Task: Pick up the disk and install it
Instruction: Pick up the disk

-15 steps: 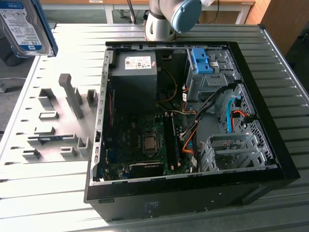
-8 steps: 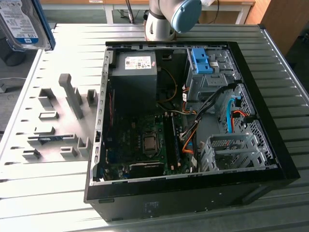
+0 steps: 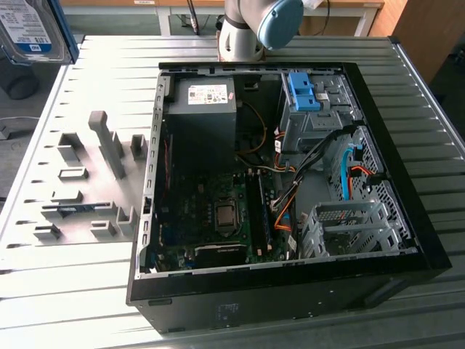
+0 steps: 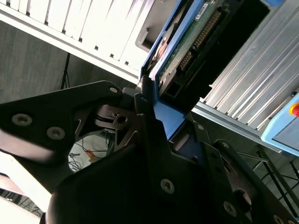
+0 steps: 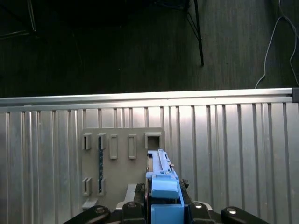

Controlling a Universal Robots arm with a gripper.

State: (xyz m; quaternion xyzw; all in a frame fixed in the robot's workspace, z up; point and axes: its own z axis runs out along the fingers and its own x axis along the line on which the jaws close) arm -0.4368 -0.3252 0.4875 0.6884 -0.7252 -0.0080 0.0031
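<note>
- Exterior view, upper left corner of the frame: the disk (image 3: 27,29) is up off the table (image 3: 73,298). Its blue-and-white label faces the camera, a blue rail runs along its edge, and the frame border cuts it off. It is well apart from the computer case.
- Second wrist view: the gripper (image 4: 156,108) is clamped on the disk. Its black fingers (image 4: 145,99) press on the blue rail at the disk's end. The disk's green circuit-board side and a row of connector pins are visible.
- First wrist view: the disk (image 5: 161,184) shows edge-on, blue rail towards the camera. It is held over the ribbed metal table, with the grey fixture plate (image 5: 122,158) lying beyond it.
- Exterior view's left: the same fixture plate (image 3: 87,193) lies flat on the table, just beside the case. It has upright pegs and small slotted holders.
- Centre of the frame: the open computer case (image 3: 410,225) lies on its side with the panel off.
- Upper left part of the case: the grey power supply (image 3: 203,113), white sticker up.
- Below the power supply: the motherboard (image 3: 218,218), with the processor socket near its middle.
- Top centre of the frame: the arm's base joint (image 3: 243,33), standing behind the case.
- Exterior view's right, upper part of the case: the blue bracket (image 3: 304,91) sits atop the metal drive cage (image 3: 314,127).
- Lower right part of the case: a second perforated cage (image 3: 349,227). Orange, blue and black cables run between the two cages.
</note>
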